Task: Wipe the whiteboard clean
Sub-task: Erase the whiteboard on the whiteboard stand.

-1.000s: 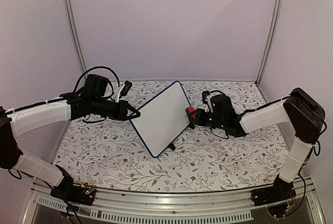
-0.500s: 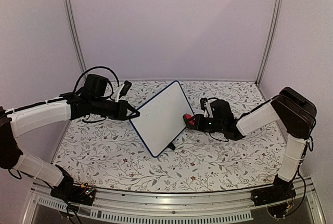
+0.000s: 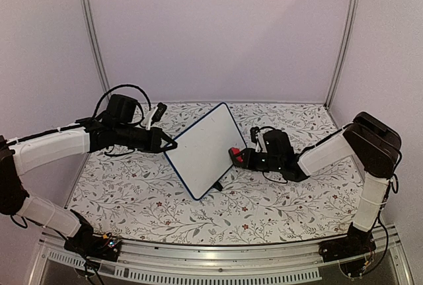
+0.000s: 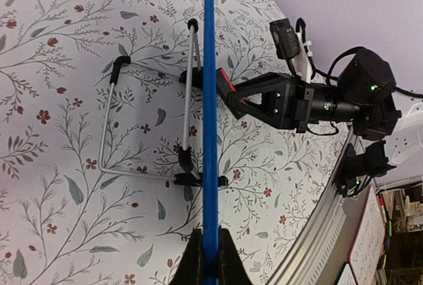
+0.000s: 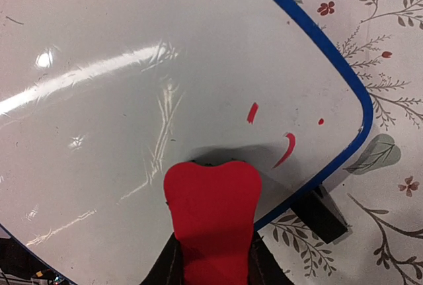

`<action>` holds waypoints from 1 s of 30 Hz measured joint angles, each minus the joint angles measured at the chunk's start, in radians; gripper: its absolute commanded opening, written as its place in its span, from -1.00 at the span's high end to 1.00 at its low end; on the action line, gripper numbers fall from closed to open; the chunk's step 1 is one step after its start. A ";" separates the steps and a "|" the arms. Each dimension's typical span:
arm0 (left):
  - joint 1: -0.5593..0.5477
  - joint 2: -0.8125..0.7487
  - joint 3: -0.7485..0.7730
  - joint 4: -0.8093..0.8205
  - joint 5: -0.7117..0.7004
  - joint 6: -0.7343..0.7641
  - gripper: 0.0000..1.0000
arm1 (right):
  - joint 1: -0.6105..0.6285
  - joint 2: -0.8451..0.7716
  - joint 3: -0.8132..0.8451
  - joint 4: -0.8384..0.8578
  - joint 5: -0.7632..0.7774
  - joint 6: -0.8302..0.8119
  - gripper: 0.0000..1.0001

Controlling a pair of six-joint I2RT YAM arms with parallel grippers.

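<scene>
whiteboard [image 3: 205, 149], standing tilted on edge near the middle of the floral table [image 3: 277, 199], one corner low and one high, so its outline reads as a diamond from above. left gripper [image 4: 210, 260]: fingers clamped shut on the thin blue rim [image 4: 210, 100] at the board's left corner; seen from that wrist the board is edge-on, a single blue line. behind it, a wire stand [image 4: 109, 120] with black-tipped ends lies against the cloth. right gripper [image 3: 235, 156]: closed on a red eraser [image 5: 211, 212], whose rounded tip is pressed to the glossy face close to the lower right rim. two short red strokes [image 5: 285, 149] and one small red dot lie just beside the eraser, between it and the rounded corner. a black clip foot [image 5: 322, 215] juts out below that corner. most of the face above and left of the eraser is white with light glare. open tablecloth extends in front of the board toward the near rail [image 3: 218, 253] and behind it toward the back wall [image 3: 218, 34]; both arms reach in from the sides.
</scene>
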 measured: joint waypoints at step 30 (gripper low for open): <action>0.002 0.000 0.000 0.003 0.014 0.003 1.00 | -0.043 -0.150 0.089 -0.225 0.099 -0.026 0.81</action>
